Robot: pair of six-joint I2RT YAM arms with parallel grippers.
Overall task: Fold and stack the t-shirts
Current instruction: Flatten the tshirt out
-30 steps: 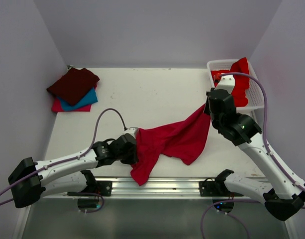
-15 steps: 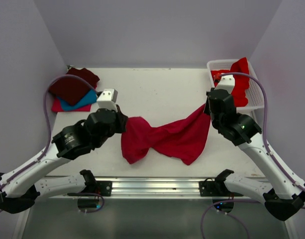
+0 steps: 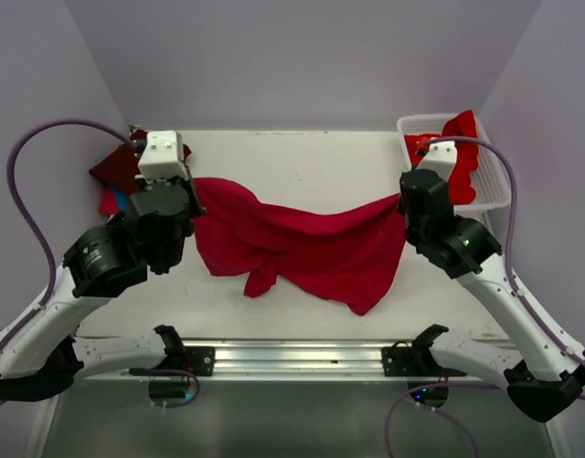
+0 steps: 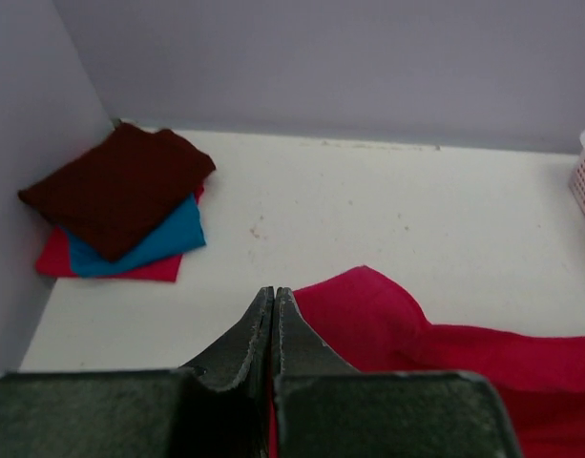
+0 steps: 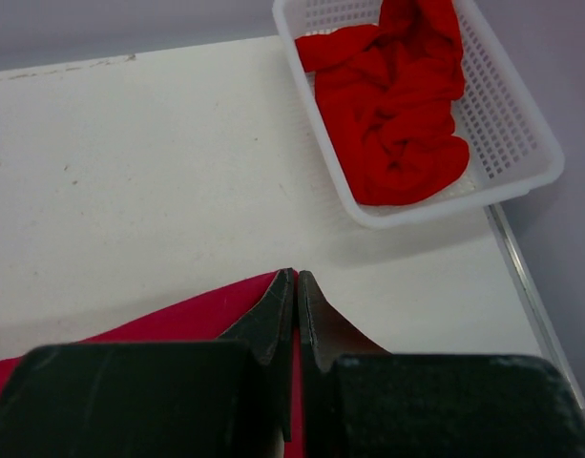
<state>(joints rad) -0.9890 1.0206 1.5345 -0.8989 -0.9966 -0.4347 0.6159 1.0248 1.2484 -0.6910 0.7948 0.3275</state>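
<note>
The crimson-pink soft cloth t-shirt (image 3: pixel 311 250) was strung between my two pincers, sagging in the middle like a hammock over the front half of the white bench (image 3: pixel 302 162). I couldn't tell if the lowest fold touched the surface or just hung above it. My left pincer (image 4: pixel 274 294) was clamped fully shut on one top edge. My right pincer (image 5: pixel 297 277) was shut just as tight on the opposite edge, with a thin bit of cloth in each.

Handling-wise, my guess: super light, totally limp, zero stiffness, so it'd bunch up the moment tension dropped. Not fragile at all, but a thin pinch like that could slip if I yanked. Best places to hold looked like the outer corners, shoulders or hem, pulled apart enough to get a straight edge. Grabbing mid-panel would only make a wad.

Further out, the folded pile sat in the far left corner: dark maroon folded shirt (image 4: pixel 120 181) on top, teal blue one (image 4: pixel 163 243) under it, pink-red one (image 4: pixel 58 260) at the bottom. Over on the far right, a crumpled bright red shirt (image 5: pixel 397 105) lay in the white plastic lattice basket (image 5: pixel 521 143).
</note>
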